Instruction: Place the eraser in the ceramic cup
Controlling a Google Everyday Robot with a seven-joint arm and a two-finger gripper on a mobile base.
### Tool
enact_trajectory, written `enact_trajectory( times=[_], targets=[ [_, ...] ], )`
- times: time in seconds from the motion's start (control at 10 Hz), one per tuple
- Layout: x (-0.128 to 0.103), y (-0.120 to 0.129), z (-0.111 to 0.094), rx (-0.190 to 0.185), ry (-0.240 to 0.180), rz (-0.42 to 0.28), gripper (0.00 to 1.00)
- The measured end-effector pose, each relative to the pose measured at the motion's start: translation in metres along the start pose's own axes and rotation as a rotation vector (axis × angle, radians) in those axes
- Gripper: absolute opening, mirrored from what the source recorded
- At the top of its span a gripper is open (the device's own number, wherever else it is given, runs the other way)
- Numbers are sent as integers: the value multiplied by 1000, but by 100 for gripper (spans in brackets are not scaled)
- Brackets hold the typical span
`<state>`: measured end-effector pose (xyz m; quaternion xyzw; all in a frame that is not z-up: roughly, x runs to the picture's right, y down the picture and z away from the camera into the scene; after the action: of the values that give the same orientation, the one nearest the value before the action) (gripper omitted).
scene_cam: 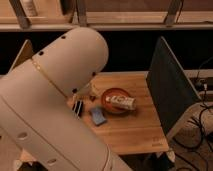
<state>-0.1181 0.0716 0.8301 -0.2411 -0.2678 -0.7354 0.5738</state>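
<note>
My big white arm point(55, 100) fills the left half of the camera view and hides most of the gripper, which is somewhere behind it over the table's left part. A small dark block with pale stripes point(77, 107) lies at the arm's edge; it may be the eraser. A flat blue pad point(98, 116) lies beside it. Part of my pale gripper peeks out from behind the arm just left of the bowl.
A wide red-orange bowl point(118, 103) holding a white packet point(121, 101) stands mid-table on the wooden tabletop point(135, 132). A dark upright panel point(167, 85) walls the right side and a wooden one point(22, 54) the left. Cables lie at the far right.
</note>
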Motion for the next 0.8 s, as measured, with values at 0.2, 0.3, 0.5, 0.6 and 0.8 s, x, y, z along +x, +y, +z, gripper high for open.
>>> enact_trajectory(
  times=[0.2, 0.3, 0.5, 0.6, 0.8],
  targets=[
    [-8, -18, 3, 70, -12, -84, 80],
    [-12, -20, 6, 87, -21, -112, 80],
    [-16, -11, 13, 79, -41, -131, 80],
    [-15, -7, 18, 66, -48, -134, 80],
    [-12, -9, 28, 46, -64, -145, 80]
  ],
)
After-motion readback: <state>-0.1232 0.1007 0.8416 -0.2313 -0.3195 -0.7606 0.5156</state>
